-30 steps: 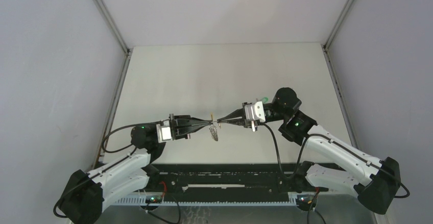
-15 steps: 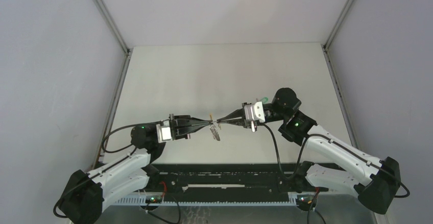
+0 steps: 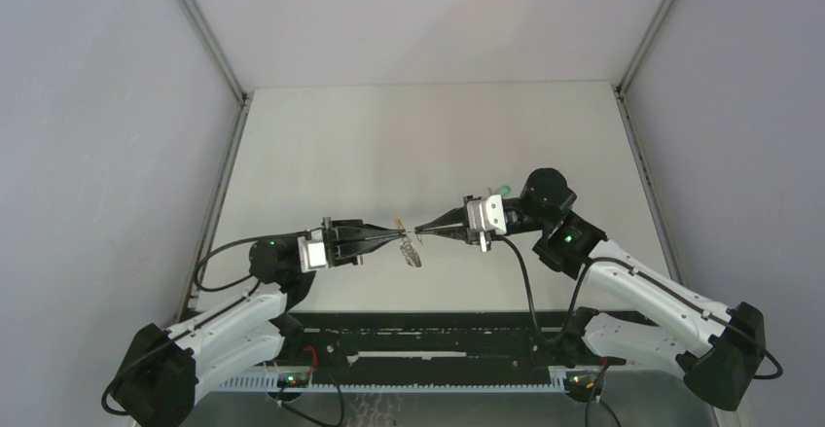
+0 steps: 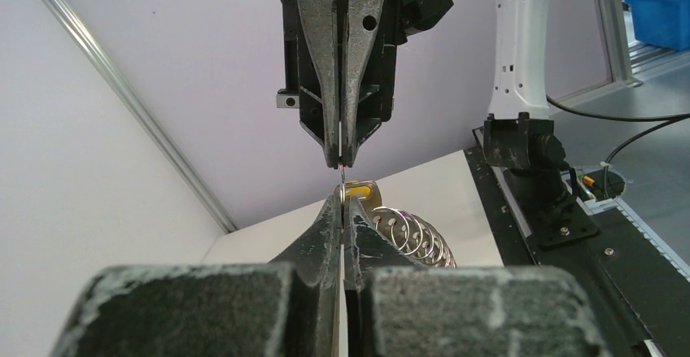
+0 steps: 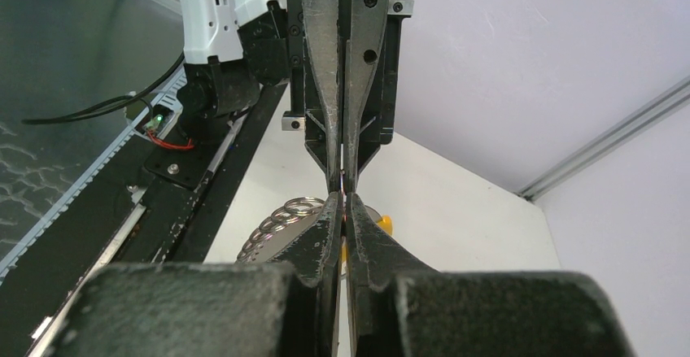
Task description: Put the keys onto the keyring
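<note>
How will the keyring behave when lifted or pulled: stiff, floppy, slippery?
The keyring probably swings loosely: its loops seem to hang beside the left gripper and right gripper. Likely slippery: thin bare metal, pinched only at the tips.

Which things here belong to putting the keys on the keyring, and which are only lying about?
For the job:
- left gripper and right gripper, jaws shut, tip to tip
- keyring, metal rings with a yellow-orange part, hanging where they meet
- keys: too small to tell

Lying about:
- table
- black cable
</note>
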